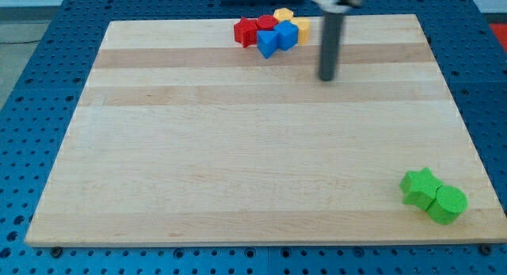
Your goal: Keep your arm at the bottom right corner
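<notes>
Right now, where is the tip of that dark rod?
My tip sits near the view's top, right of centre, just below and right of the blue blocks.

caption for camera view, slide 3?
My tip near top block cluster; two green blocks sit bottom right.

Red point(246, 31), blue point(276, 39), yellow point(299, 29) blocks cluster top; green pair point(432, 196) bottom right.

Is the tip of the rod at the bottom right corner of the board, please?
No, my tip is near the view's top, right of the blue block.
</notes>
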Motion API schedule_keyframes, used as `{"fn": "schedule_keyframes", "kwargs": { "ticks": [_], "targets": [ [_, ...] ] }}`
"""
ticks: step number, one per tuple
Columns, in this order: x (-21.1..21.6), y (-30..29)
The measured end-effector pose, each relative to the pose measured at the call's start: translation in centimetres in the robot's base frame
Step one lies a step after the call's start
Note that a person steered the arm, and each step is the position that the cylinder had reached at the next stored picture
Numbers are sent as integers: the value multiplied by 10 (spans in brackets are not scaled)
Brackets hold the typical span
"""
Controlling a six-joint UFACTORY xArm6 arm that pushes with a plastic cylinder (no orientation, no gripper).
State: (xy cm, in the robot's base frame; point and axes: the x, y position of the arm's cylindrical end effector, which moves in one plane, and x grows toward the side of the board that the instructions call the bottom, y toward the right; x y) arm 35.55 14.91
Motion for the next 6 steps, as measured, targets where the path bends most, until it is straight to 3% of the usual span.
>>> {"fn": "schedule_keyframes", "kwargs": {
  "ticks": [1,2,3,4,5,6],
  "targets": [
    [24,103],
    [75,189],
    [123,195],
    [207,194],
    [261,188],
    [257,156]
  ]
}}
